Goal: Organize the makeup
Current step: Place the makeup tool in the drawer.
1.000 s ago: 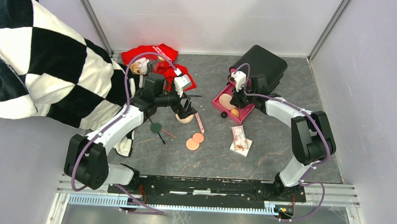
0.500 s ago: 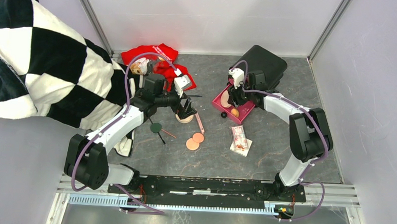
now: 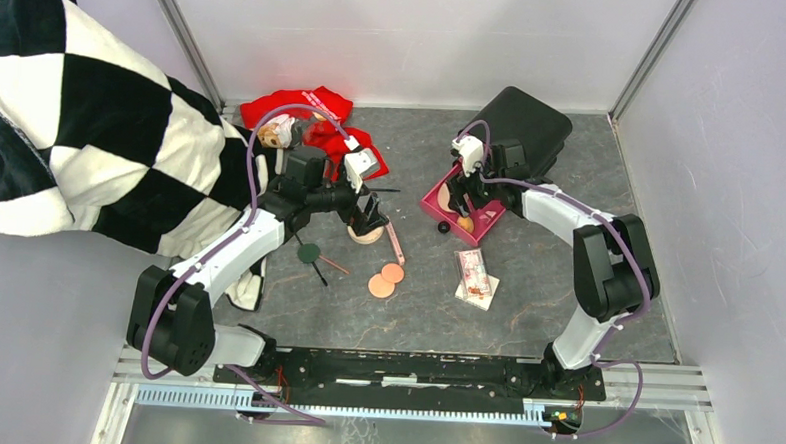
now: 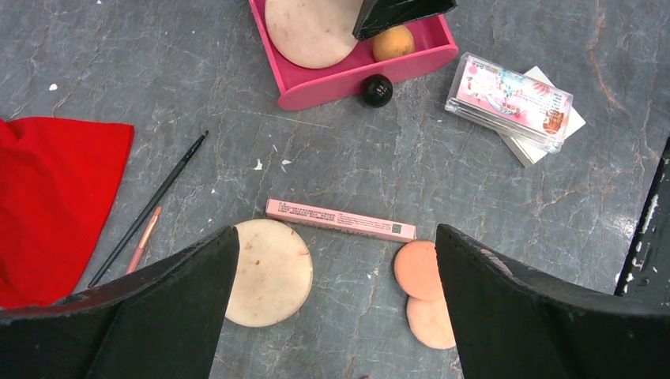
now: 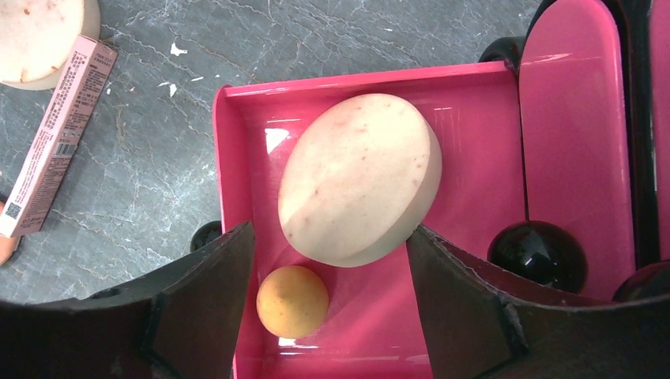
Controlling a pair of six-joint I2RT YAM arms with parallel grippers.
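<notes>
My right gripper [image 5: 330,237] hangs open over the pulled-out pink drawer [image 5: 474,158]. A cream round puff [image 5: 359,180] lies tilted in the drawer, just ahead of the fingertips, and a small orange ball [image 5: 292,301] sits between the jaws untouched. My left gripper [image 4: 336,245] is open and empty above the floor. Below it are another cream puff [image 4: 269,272], a pink stick [image 4: 340,220] and two orange puffs [image 4: 419,268]. A black pencil [image 4: 150,207] and a brown pencil [image 4: 144,238] lie to the left. The red-patterned packet [image 4: 510,100] rests on a white card [image 4: 545,142].
The black box [image 3: 518,127] stands behind the drawer, whose black knob [image 4: 377,90] faces the middle. A red cloth [image 3: 309,113] lies at the back left, beside a checkered blanket [image 3: 83,118]. A dark green round item [image 3: 309,251] lies by the left arm.
My right gripper's jaws have opened over the drawer and the gripper has shifted slightly; the cream puff now lies free in the drawer. The left arm has not moved.
</notes>
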